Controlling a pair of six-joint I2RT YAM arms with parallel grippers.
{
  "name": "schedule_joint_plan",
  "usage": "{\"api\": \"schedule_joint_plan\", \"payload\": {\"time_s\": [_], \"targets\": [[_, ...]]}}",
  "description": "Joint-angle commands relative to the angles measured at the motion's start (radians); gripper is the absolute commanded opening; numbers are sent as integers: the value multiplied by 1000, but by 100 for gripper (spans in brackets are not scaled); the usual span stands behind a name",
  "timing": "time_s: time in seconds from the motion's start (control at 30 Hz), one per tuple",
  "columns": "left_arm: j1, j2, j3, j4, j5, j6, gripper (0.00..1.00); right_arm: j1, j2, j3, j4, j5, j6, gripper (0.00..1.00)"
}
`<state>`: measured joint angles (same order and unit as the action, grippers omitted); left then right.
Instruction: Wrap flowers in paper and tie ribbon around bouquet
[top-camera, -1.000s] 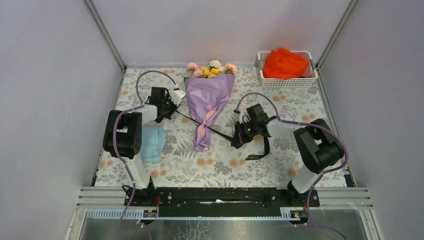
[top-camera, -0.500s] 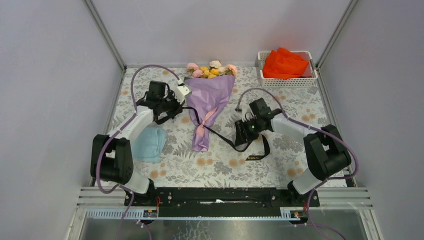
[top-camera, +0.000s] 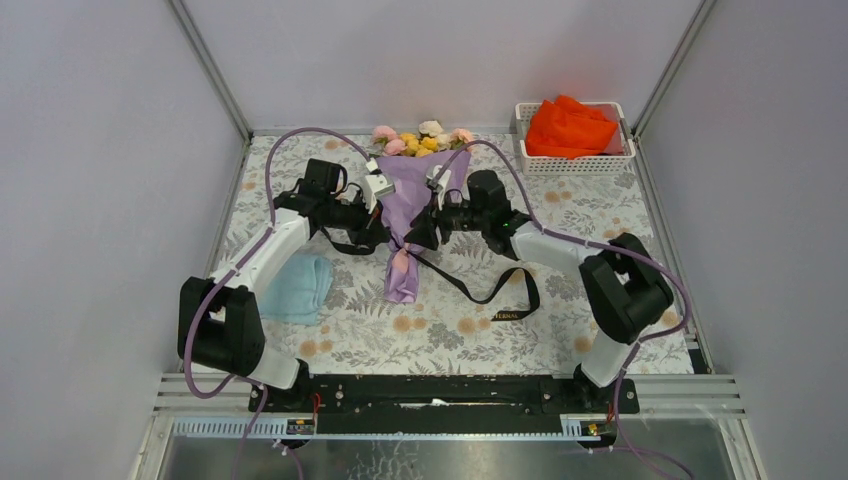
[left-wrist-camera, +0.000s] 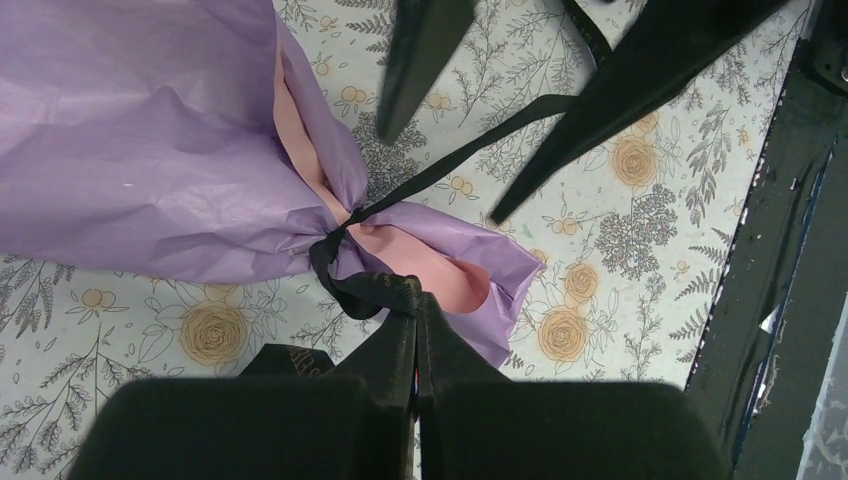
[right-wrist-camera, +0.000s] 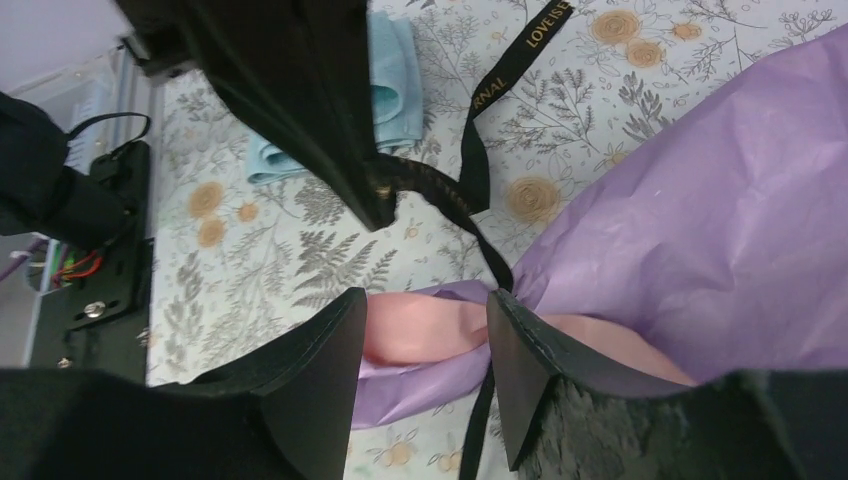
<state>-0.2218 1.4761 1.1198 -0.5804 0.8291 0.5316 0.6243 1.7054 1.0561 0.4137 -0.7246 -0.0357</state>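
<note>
Changed over the last second: we find the right gripper moved from the table right of the bouquet to the bouquet's waist. Its jaws have parted and released the black ribbon. The left gripper has closed in on the same waist from the other side.

Top external view.
- Bouquet: lying midway along the far edge of the table, roses toward that edge.
- Lilac paper: cinched at the waist.
- Black ribbon: trails slack from the waist toward the right edge, loops, and ends loose.
- White basket: far right corner, with an orange cloth in it.
- Light blue cloth: near the left edge.

Left wrist view.
- Left gripper: fingers together, clamped on a loop of ribbon just beside the knot.
- Paper: lilac outside, pink inside, gathered at the knot.
- Ribbon: one strand runs straight from the knot.
- The right gripper's fingers: standing apart above that strand.

Right wrist view.
- Right gripper: jaws apart, one on either side of the pink fold. A ribbon strand passes between them; we cannot tell whether it touches either jaw.
- Ribbon: gold lettering shows on the length lying past the left gripper's finger.
- Light blue cloth: behind that finger.
</note>
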Motion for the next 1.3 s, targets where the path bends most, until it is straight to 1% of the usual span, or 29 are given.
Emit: {"api": "schedule_joint_plan", "payload": {"time_s": [0.0, 0.07, 0.2, 0.4, 0.47, 0.57, 0.6, 0.7, 0.73, 0.83, 0.97, 1.0, 1.03, 1.07, 1.1, 1.13, 1.2, 1.27], "targets": [[-1, -2, 6, 19, 38, -15, 0, 10, 79, 54, 250, -67, -12, 55], [-1, 5, 4, 26, 32, -10, 0, 25, 116, 68, 275, -64, -19, 55], [-1, 14, 20, 27, 41, -20, 0, 52, 181, 100, 266, -24, -57, 55], [-1, 3, 12, 28, 74, -11, 0, 68, 257, 114, 335, 34, -24, 50], [-1, 4, 8, 27, 82, -13, 0, 69, 274, 122, 347, 54, -17, 44], [-1, 4, 1, 24, 97, -5, 0, 69, 286, 119, 383, 63, 5, 32], [-1, 4, -2, 25, 103, -4, 0, 70, 288, 116, 399, 57, 16, 26], [-1, 13, -6, 24, 110, 1, 0, 67, 283, 103, 416, 61, 30, 4], [-1, 14, -5, 25, 104, 5, 0, 65, 273, 91, 415, 68, 30, 0], [-2, 26, -21, 43, 67, 18, 0, 46, 237, 56, 420, 69, 75, 0], [-7, 63, -62, 147, -10, 15, 0, 25, 205, 6, 460, 58, 148, 0], [-8, 78, -62, 165, -25, 10, 17, 21, 200, -6, 479, 61, 166, 0], [-9, 95, -53, 176, -39, 12, 37, 18, 196, -21, 494, 64, 180, 0], [-11, 110, -45, 175, -55, 15, 46, 15, 194, -26, 507, 71, 193, 0], [-11, 123, -36, 173, -77, 14, 52, 10, 195, -32, 516, 76, 205, 0], [-11, 132, -31, 173, -105, 11, 57, 9, 196, -34, 522, 80, 216, 0], [-11, 134, -47, 204, -161, -17, 61, 5, 198, -33, 536, 83, 245, 0], [-11, 114, -101, 287, -189, -70, 64, 5, 202, -37, 563, 85, 280, 0]]}}
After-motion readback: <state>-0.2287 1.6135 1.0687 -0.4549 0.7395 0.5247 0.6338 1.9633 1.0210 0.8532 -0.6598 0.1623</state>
